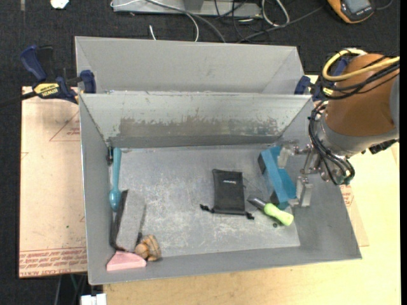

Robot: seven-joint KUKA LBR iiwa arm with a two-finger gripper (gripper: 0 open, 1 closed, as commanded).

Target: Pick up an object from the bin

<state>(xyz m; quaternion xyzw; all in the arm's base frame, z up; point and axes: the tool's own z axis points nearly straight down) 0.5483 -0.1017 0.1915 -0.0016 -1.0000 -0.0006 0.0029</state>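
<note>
One blue oblong block (278, 175) lies at the right side of the bin (191, 129), just beside the gripper (299, 180) on its view-left; contact cannot be confirmed. The block's long axis runs from the back wall toward the front, slightly slanted. Its faces look smooth and rigid (probably plastic). The gripper's opening cannot be determined, and nothing is visibly held. A green-handled tool (277, 214) lies just in front of the block; a flat black pouch (227, 191) lies farther left.
</note>
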